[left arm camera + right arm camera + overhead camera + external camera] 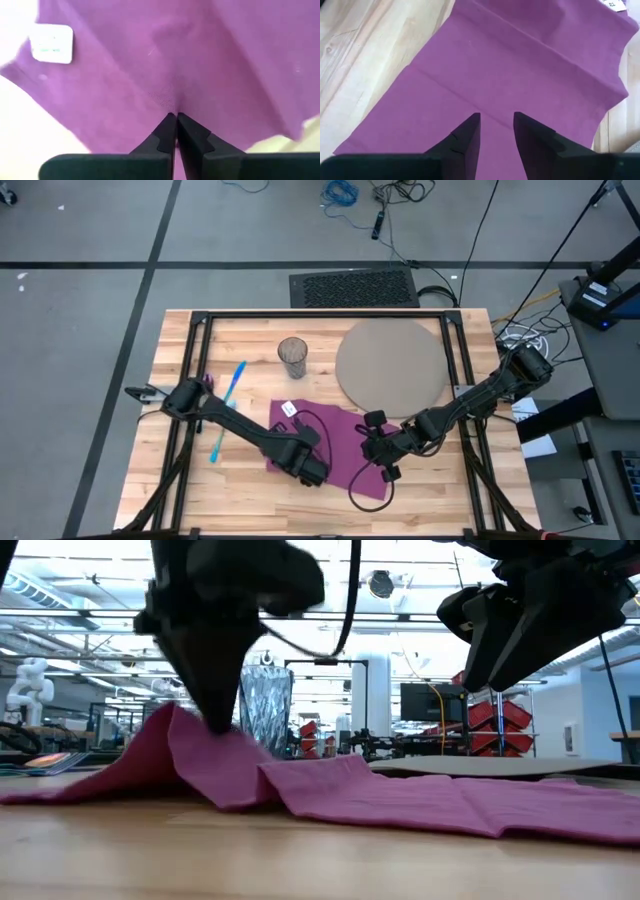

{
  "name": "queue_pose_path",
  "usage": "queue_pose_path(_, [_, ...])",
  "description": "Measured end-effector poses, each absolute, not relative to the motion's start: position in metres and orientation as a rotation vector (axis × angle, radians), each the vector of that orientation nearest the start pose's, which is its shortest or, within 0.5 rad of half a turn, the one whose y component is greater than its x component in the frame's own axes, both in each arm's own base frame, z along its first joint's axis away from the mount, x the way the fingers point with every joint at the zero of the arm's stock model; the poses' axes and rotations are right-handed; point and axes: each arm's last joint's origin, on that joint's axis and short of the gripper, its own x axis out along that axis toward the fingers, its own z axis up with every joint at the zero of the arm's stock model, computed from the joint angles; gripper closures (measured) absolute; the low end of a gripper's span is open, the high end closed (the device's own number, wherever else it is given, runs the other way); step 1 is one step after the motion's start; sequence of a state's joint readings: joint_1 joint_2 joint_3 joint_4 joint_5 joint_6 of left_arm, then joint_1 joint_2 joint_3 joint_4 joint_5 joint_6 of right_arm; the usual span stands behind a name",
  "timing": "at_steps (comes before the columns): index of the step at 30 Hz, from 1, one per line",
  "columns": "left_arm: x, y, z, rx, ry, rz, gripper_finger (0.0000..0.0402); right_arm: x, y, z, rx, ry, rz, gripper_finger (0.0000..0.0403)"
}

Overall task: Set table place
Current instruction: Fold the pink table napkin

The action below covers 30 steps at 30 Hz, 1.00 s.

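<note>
From overhead you see the purple napkin (322,442) spread on the near middle of the counter (260,340), with both arms reaching in over it. Your left pincer (312,471) sits on the napkin's near left part; your right pincer (385,463) is over its right part. The round mat (390,362) lies on the far right of the counter, its near edge just beside the napkin. The glass (292,356) stands upright to the mat's left, and a blue utensil (229,408) lies at the left; something pink shows near the left arm's base, too small to tell what.

The top view hides the pincers' tips. Your left wrist view shows its fingers (165,136) pressed together on a pinch of cloth, with a white tag (51,43) off to one side. The low view adds that this pinch is lifted: the napkin (330,790) rises to a peak under the left pincer (215,720) and lies flat elsewhere, the glass (265,705) behind it.

Your right wrist view shows its fingers (467,137) apart, holding nothing, above a crease in the flat cloth (505,75). In the low view that pincer (500,665) hangs clear above the napkin.
</note>
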State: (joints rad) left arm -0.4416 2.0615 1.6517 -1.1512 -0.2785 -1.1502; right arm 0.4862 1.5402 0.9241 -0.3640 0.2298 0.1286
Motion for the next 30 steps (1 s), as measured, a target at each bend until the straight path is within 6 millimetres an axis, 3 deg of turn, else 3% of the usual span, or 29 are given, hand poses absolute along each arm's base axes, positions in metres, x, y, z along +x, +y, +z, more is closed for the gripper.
queue_pose_path(6, [0.359, -0.163, 0.22, -0.36, 1.256, 0.687, 0.0401, 0.268, 0.134, 0.195, -0.224, 0.93, 0.175, 0.0298])
queue_pose_path(15, [0.349, -0.167, 0.211, -0.357, 1.331, 0.701, 0.0401, 0.267, 0.134, 0.194, -0.205, 0.944, 0.16, 0.0298])
queue_pose_path(22, [0.353, -0.178, 0.21, -0.364, 1.23, 0.654, 0.0399, 0.264, 0.136, 0.193, -0.166, 0.989, 0.221, 0.0298])
queue_pose_path(30, [0.344, -0.18, 0.21, -0.28, 1.225, 0.718, 0.0332, 0.239, 0.164, 0.188, -0.257, 1.071, 0.375, 0.0295])
